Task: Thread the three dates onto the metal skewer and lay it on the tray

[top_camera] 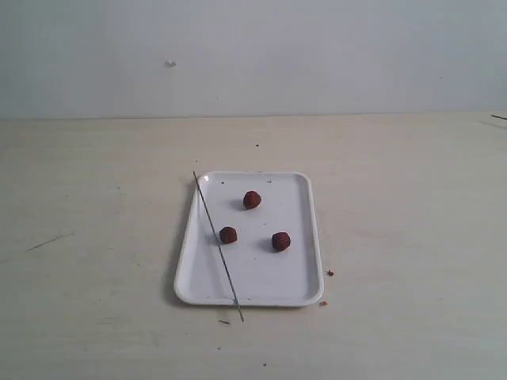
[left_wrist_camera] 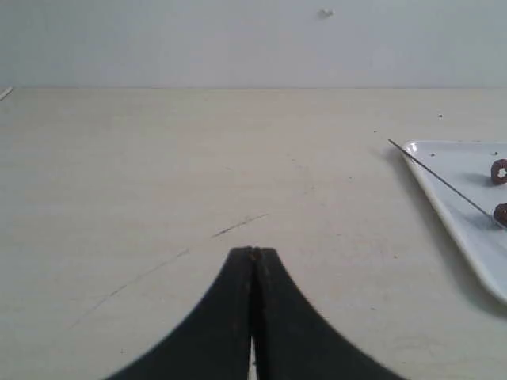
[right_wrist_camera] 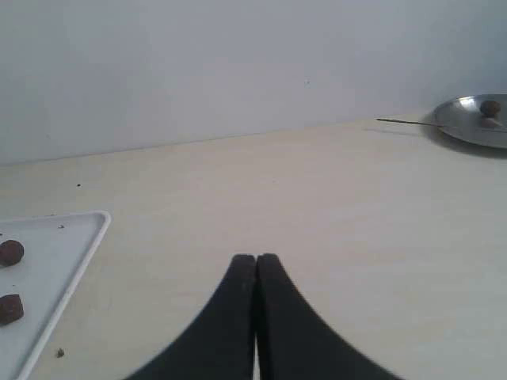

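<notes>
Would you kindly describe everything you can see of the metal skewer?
The metal skewer is a very thin, straight grey rod, metallic-looking, with no visible handle. It is bare: nothing is threaded on it and nothing grips it. It lies slantwise along the left side of the white tray, one end at the tray's far left corner, the other jutting past the near rim over the table. One date sits right beside its middle; whether they touch is unclear.
</notes>
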Robot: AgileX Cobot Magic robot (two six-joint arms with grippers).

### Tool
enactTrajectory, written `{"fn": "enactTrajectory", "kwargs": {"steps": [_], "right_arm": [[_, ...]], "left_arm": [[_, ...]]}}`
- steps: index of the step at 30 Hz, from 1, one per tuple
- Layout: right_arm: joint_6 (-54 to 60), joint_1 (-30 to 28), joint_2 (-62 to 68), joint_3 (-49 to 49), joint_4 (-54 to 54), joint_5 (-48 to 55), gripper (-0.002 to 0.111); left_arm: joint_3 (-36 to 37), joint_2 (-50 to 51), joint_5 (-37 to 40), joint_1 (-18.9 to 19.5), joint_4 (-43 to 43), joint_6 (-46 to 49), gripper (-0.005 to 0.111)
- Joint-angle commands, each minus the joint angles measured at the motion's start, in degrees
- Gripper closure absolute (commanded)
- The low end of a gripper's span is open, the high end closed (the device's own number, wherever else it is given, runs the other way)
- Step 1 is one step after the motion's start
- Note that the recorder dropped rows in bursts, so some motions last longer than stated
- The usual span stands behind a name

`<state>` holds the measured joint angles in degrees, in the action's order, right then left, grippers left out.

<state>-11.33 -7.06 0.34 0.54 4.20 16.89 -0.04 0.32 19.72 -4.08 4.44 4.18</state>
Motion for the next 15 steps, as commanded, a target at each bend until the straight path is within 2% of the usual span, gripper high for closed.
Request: {"fn": "enactTrajectory", "kwargs": {"steps": [1,5,10,13,15], "right_arm": [[0.35,-0.23,-0.34,-0.15,-0.06,-0.71,0.108],[0.35,-0.23,-0.34,-0.15,-0.06,-0.71,0.108],[0.35,-0.23,-0.34,-0.15,-0.06,-0.71,0.108],[0.35,-0.23,-0.34,-0.15,-0.06,-0.71,0.108],[0.35,-0.23,-0.34,-0.15,-0.06,-0.71,0.108]], "left_arm": [[0.04,-0.32,-0.46,0.14,-0.05,-0.08,0.107],[0.04,-0.32,-4.17,0.14,-3.58,3.40,0.107],[0.04,-0.32,-18.34,0.14,9.63,-6.54,0.107],[0.04,-0.32,-25.66,0.14,10.59,-7.20,0.107],[0.04,-0.32,-29.45,0.14,13.32,-12.86,0.107]]}}
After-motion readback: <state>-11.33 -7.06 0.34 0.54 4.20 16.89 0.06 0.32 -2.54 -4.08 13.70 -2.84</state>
